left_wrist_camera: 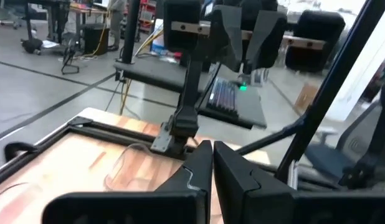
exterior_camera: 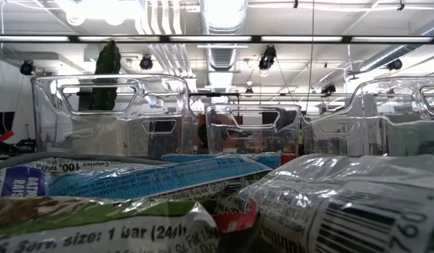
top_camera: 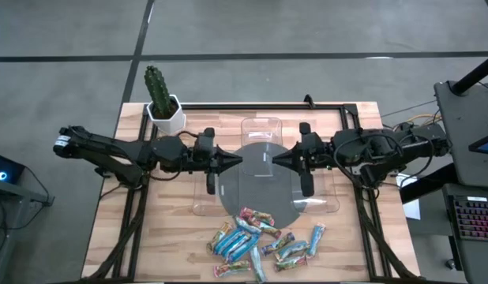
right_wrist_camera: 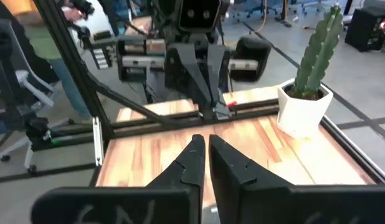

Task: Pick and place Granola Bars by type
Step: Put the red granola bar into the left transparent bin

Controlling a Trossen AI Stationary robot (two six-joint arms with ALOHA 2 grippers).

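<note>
Granola Bars (top_camera: 260, 239) heaped at the near bench (top_camera: 173, 229) edge, beside clear trays (top_camera: 260, 132); left gripper (top_camera: 238, 162) and right gripper (top_camera: 275, 161) shut, facing each other with tips apart above mid-bench, holding nothing.

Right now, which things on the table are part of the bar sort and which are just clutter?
Job:
- pile of small shiny wrapped granola bars, mostly blue
- clear plastic trays
- left gripper and right gripper, both shut, empty

Bystanders:
- green cactus in white pot
- grey round mat
</note>
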